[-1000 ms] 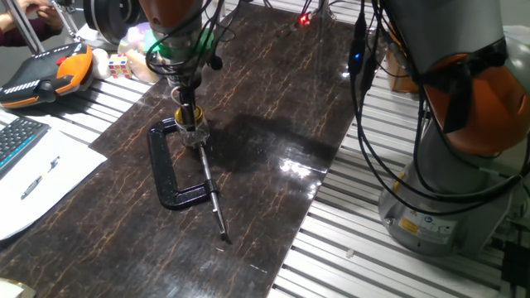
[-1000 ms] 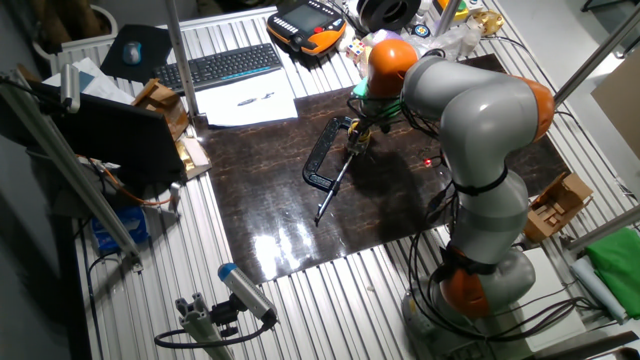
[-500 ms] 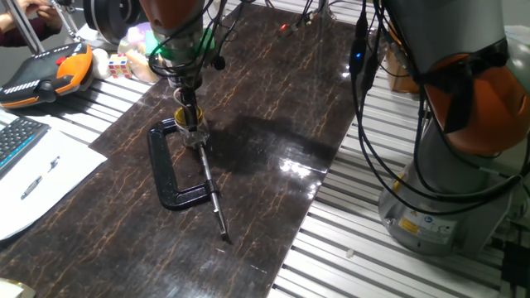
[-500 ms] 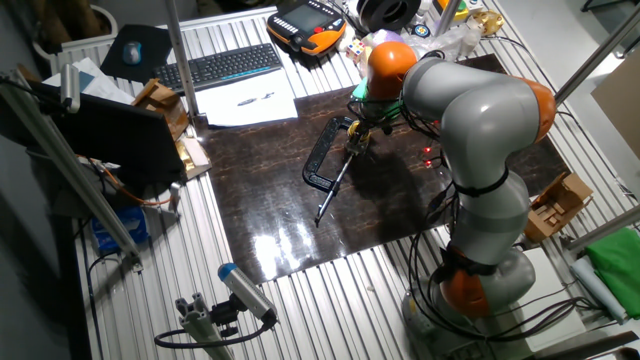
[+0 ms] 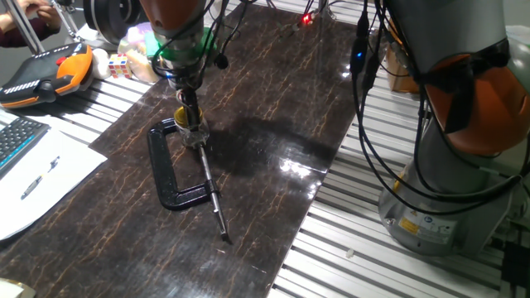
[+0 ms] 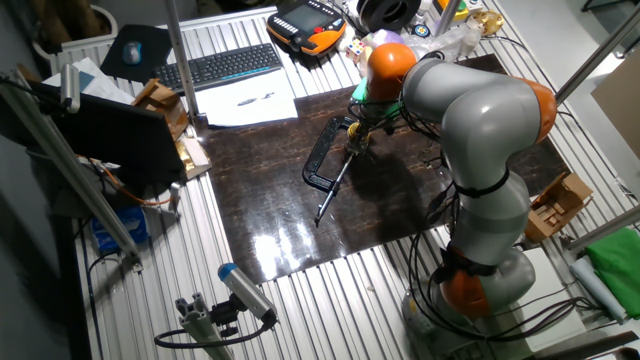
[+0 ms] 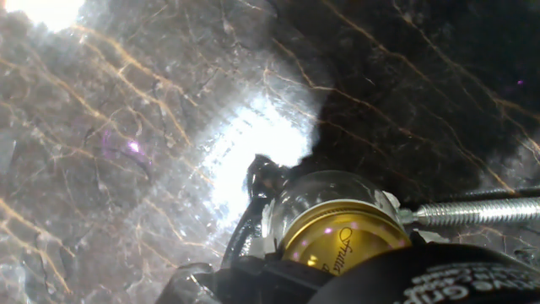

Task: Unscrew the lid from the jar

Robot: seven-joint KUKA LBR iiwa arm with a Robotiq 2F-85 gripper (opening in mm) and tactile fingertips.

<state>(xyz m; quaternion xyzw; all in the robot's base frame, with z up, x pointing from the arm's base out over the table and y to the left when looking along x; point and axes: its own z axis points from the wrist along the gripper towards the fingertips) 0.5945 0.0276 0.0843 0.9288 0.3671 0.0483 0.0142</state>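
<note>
The table is a dark marbled slab. On it lies a black clamp; its threaded screw presses the side of the jar, pinning it in the clamp's mouth. The jar is small, clear glass: rigid, smooth, probably brittle. The gold lid is thin metal and should be gripped by its rim. The gripper is down at the lid; whether its fingers grip it cannot be determined.

The lid bears cursive script — seemingly "Frutta", partly hidden
</note>
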